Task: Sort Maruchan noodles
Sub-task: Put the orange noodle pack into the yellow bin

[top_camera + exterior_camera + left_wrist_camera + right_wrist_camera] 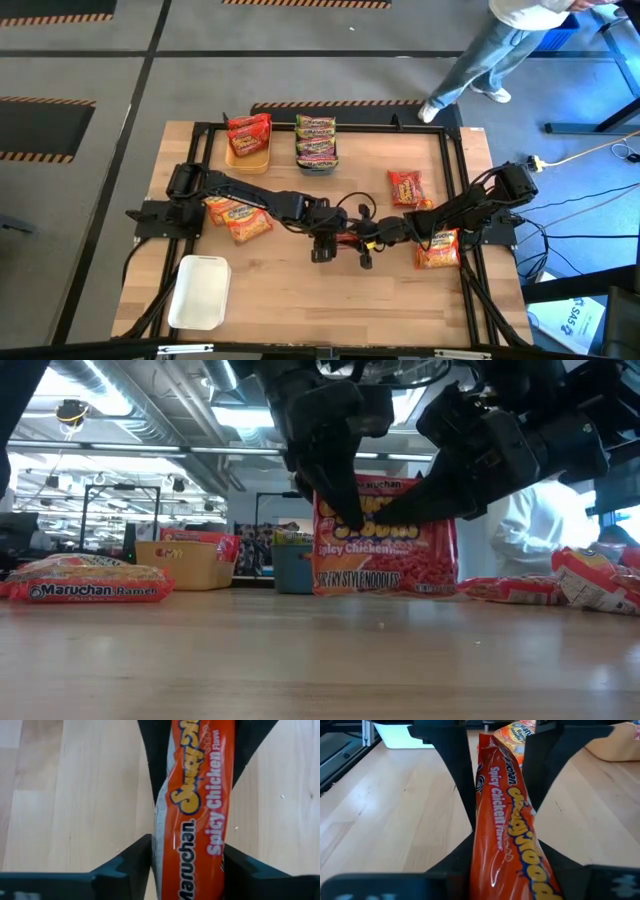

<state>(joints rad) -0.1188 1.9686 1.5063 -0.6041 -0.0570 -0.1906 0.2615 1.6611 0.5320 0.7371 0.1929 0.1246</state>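
Both arms reach in to the middle of the table (pixel 300 310) and meet over 1 red spicy chicken packet (pixel 385 535), which is held upright just above the wood. The left arm stretches from its base along the table, wrist bent down, so the left gripper (pixel 322 243) comes at the packet from above. In the left wrist view its 2 dark fingers (pixel 127 865) sit on either side of the packet (pixel 197 805), still closing on it. The right arm lies low and angled inward from the opposite side; the right gripper (pixel 365 248) sits just beside the left one, and in the right wrist view its fingers (pixel 451 862) pinch the same packet (pixel 507 825) between them.

Relative to the 2 claws: 2 orange packets (pixel 238 217) lie near the left arm's elbow, 1 red packet (pixel 405 187) lies beyond the right gripper, and another packet (pixel 438 250) rests under the right forearm. Farther beyond the grippers stand a yellow tray (pixel 248 150) holding red packets and a dark tray (pixel 317 152) stacked with green-edged packets. A white tray (pixel 199 292) sits well apart on the near side of the left arm
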